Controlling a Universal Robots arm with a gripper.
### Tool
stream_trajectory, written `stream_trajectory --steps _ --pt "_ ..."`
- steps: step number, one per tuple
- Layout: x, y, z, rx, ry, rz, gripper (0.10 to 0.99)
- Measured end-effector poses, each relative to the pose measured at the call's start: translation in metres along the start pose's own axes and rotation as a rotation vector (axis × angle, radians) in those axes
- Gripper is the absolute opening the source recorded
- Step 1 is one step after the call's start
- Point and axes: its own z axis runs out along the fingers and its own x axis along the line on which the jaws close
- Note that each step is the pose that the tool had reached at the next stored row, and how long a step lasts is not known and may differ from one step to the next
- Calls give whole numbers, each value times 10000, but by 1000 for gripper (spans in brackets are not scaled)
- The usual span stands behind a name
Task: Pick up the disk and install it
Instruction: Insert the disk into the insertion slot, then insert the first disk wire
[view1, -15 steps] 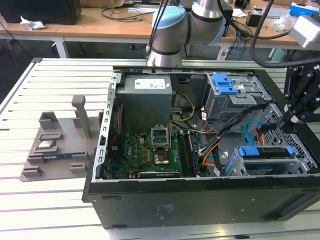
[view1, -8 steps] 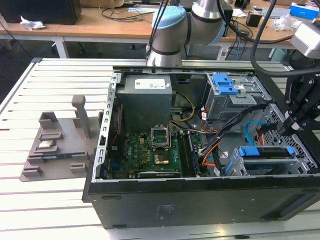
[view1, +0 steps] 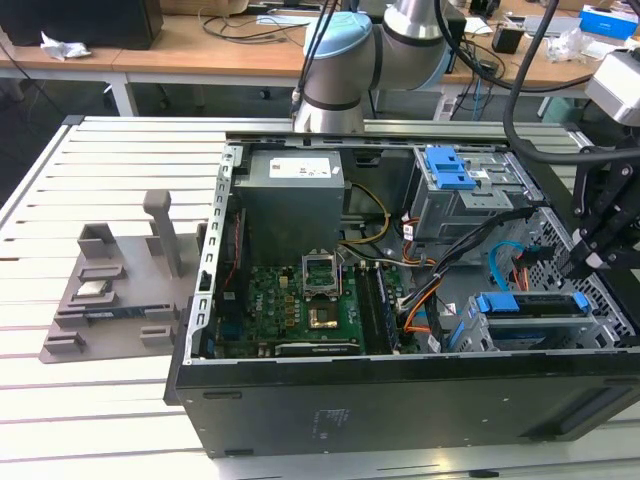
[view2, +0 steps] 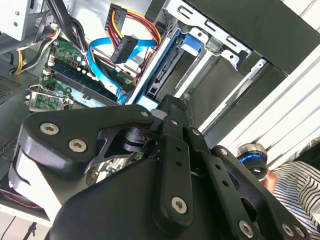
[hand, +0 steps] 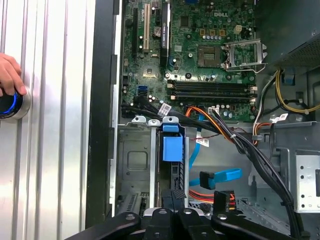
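The disk (view1: 532, 318) stands on edge in a slot of the drive cage at the front corner of the open computer case, on the exterior view's right. Its blue bracket (hand: 173, 148) faces up, and its dark edge (view2: 161, 80) runs down into the bay. My gripper (view1: 586, 262) hangs right over that slot. In both wrist views the black fingertips (hand: 167, 198) sit together, shut, at the end of the disk with nothing between them; the gripper (view2: 169, 106) reaches the bracket side. Whether they press on the disk is unclear.
Blue and orange cables (hand: 220, 176) lie beside the bay. The motherboard (view1: 300, 305), power supply (view1: 292, 195) and an upper cage with a blue latch (view1: 450, 168) fill the case. A grey fixture (view1: 110, 300) lies on the exterior view's left. A hand (hand: 7, 75) rests on a blue-lit button (hand: 11, 106).
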Motion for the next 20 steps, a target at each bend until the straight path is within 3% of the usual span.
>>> stream_trajectory --steps 5,8,10,11,13,16,20 --pt "1 0 0 0 0 0 106" --pt "-155 -5 1 0 3 -13 106" --pt "-313 -7 18 0 1 -17 106" --pt "-346 -9 34 0 2 -18 106" --pt "-451 -72 131 -1 2 -24 106" --pt "-534 -119 142 0 3 -32 106" --pt "-554 -127 168 0 3 -30 106"
